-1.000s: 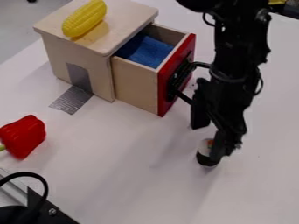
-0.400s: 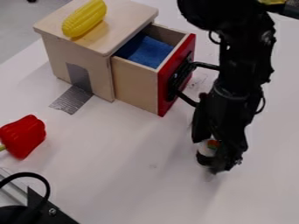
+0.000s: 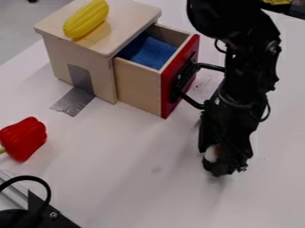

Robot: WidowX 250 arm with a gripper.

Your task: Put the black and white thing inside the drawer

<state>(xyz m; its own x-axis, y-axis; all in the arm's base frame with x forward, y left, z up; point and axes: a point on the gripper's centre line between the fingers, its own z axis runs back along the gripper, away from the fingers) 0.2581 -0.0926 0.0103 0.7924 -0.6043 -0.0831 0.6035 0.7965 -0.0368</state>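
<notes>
Inside the pulled-out drawer (image 3: 138,85), a blue piece of material (image 3: 149,52) is lying below the rim, while the wooden cabinet (image 3: 102,76) around the drawer is carrying a yellow corn cob (image 3: 86,20) on its top. Outside, beyond the red drawer front, I am keeping my fingers (image 3: 207,133) low at the black and white thing (image 3: 212,154); I cannot tell whether they are clamping it. A red pepper (image 3: 25,137) is lying on the counter (image 3: 131,178).

White tabletop (image 3: 137,178), grey floor (image 3: 24,26) beyond
</notes>
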